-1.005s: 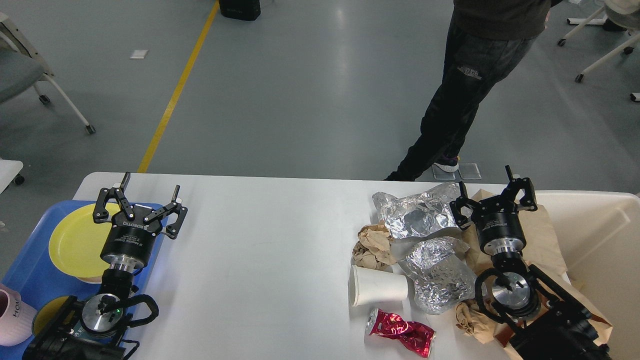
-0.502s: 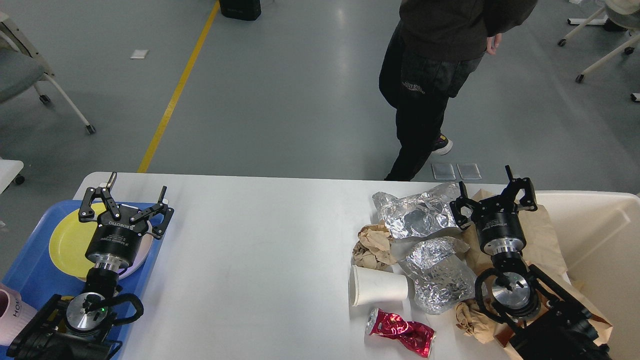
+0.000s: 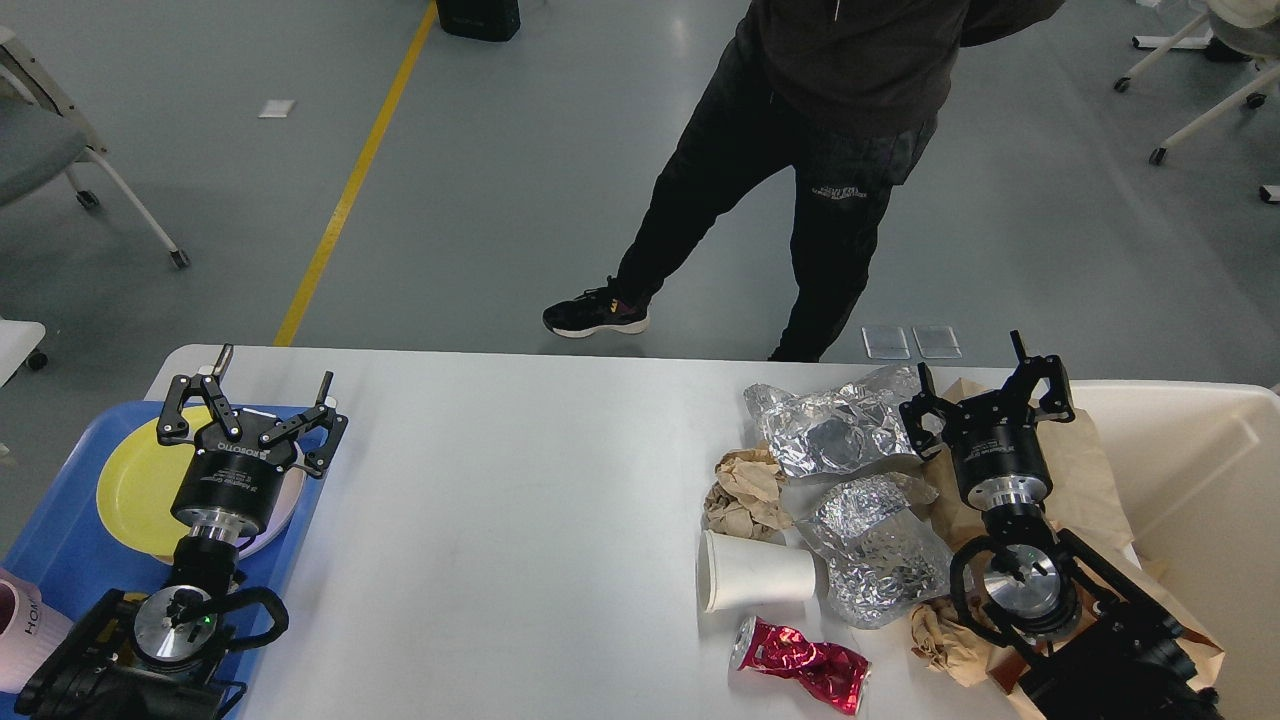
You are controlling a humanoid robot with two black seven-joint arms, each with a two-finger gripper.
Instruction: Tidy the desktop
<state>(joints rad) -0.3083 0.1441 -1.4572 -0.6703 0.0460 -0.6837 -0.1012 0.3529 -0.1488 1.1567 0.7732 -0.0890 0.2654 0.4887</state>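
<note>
The white desktop (image 3: 520, 500) fills the lower half of the head view. On its right side lies litter: two crumpled foil sheets (image 3: 835, 430) (image 3: 875, 550), brown paper wads (image 3: 745, 490), a tipped white paper cup (image 3: 755, 572), a crushed red can (image 3: 805, 668). My right gripper (image 3: 970, 375) hovers open over the foil and brown paper at the back right, holding nothing. My left gripper (image 3: 272, 375) stands open and empty above the blue tray (image 3: 60, 545) with its yellow plate (image 3: 135, 485).
A cream plastic bin (image 3: 1190, 470) sits off the table's right end, brown paper (image 3: 1085, 470) draped at its rim. A pink cup (image 3: 25, 630) stands at the tray's near corner. A person in black (image 3: 800, 150) walks just behind the table's far edge.
One second ago my left gripper was further right; it has shifted left over the tray, then held still. The person has walked leftward behind the table. The right arm has not moved.
</note>
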